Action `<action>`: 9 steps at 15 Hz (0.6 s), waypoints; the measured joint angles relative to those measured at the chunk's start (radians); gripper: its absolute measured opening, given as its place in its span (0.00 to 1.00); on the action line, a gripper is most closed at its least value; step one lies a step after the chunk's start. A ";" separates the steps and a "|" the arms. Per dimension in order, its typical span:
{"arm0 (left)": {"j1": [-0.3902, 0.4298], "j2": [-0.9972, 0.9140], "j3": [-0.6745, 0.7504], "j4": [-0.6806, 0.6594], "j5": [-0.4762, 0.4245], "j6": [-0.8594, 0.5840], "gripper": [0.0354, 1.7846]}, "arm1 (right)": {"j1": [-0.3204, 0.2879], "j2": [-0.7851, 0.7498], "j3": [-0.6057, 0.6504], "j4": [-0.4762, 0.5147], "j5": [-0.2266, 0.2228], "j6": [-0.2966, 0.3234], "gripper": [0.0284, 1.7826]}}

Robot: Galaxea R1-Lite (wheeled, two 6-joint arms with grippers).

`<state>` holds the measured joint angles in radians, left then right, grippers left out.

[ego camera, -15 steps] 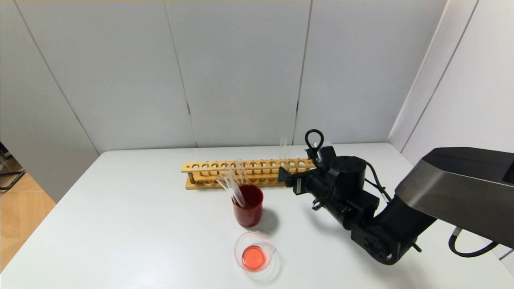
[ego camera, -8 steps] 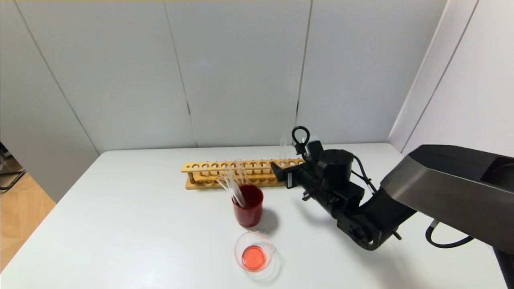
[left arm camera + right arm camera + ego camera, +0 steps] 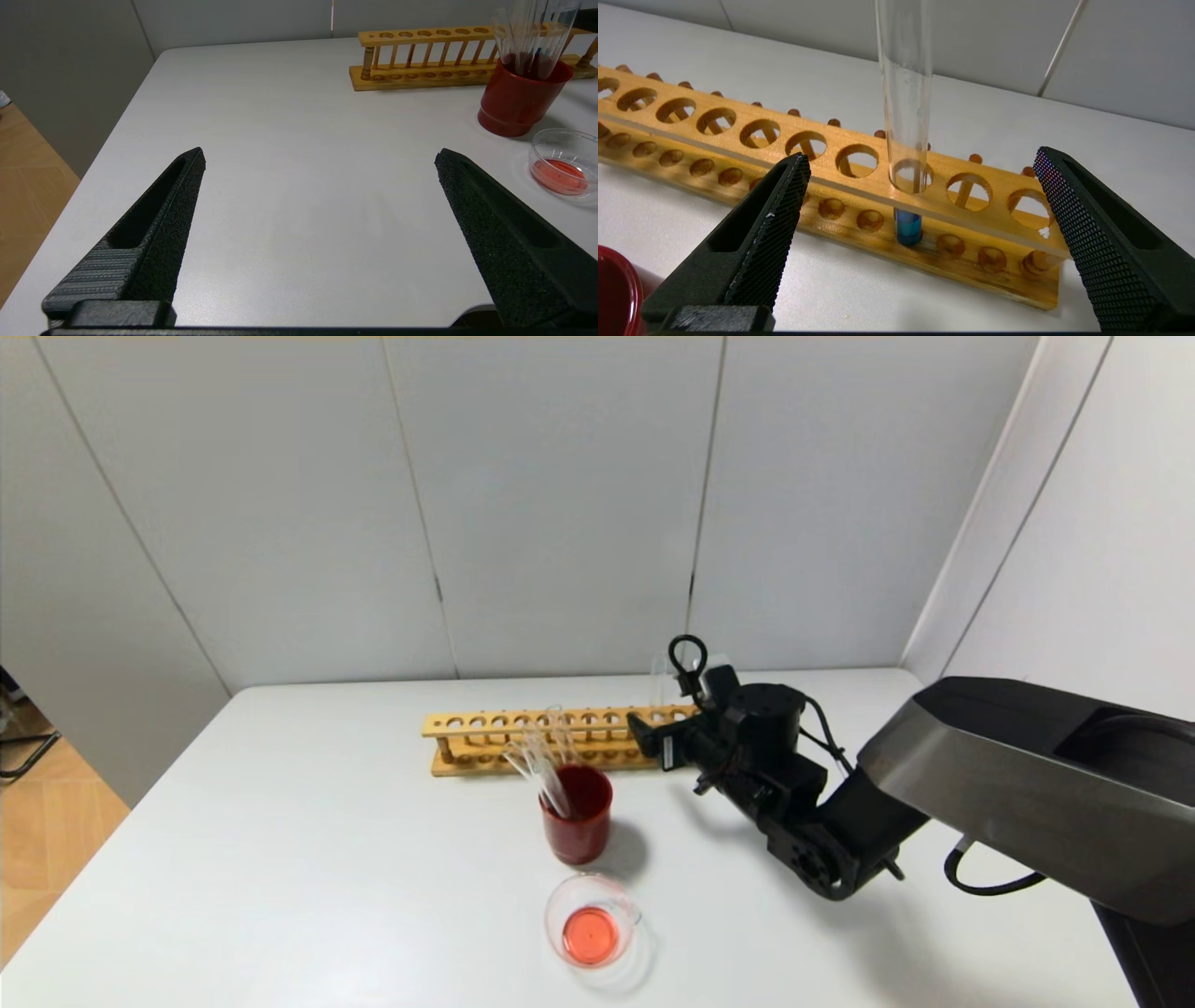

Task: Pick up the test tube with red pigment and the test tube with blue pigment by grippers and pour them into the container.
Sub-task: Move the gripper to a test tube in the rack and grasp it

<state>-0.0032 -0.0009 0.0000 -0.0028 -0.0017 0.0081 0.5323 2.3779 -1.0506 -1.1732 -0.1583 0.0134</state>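
Note:
The test tube with blue pigment (image 3: 906, 93) stands upright in the wooden rack (image 3: 738, 116), third hole from its right end. It also shows in the head view (image 3: 658, 679). My right gripper (image 3: 920, 154) is open, with the jaws wide apart, just in front of this tube and not touching it. In the head view the right gripper (image 3: 651, 733) is at the rack's right part. The container (image 3: 591, 924) holds orange-red liquid. No tube with red pigment shows. My left gripper (image 3: 320, 156) is open and empty over the table's near left.
A dark red cup (image 3: 577, 812) with several empty tubes leaning in it stands between the rack (image 3: 523, 723) and the container. The cup (image 3: 518, 100) and container (image 3: 560, 163) also show in the left wrist view. White walls stand behind the table.
My right arm has moved left and towards the rack, bringing its open gripper up to the blue tube. Nothing else has moved.

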 joint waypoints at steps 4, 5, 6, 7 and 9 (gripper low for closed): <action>0.000 0.000 0.000 0.000 0.000 0.000 0.97 | -0.004 0.019 -0.055 0.026 0.001 -0.007 0.97; 0.000 0.000 0.000 0.000 0.000 0.000 0.97 | -0.004 0.026 -0.075 0.044 0.001 -0.009 0.95; 0.000 0.000 0.000 0.000 0.000 0.000 0.97 | -0.003 0.033 -0.095 0.055 0.001 -0.010 0.91; 0.000 0.000 0.000 0.000 0.000 0.000 0.97 | -0.002 0.040 -0.113 0.060 0.002 -0.010 0.86; 0.000 0.000 0.000 0.000 0.000 0.000 0.97 | -0.001 0.056 -0.145 0.066 0.003 -0.012 0.72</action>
<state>-0.0032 -0.0009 0.0000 -0.0028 -0.0013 0.0085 0.5311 2.4338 -1.1955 -1.1068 -0.1557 0.0013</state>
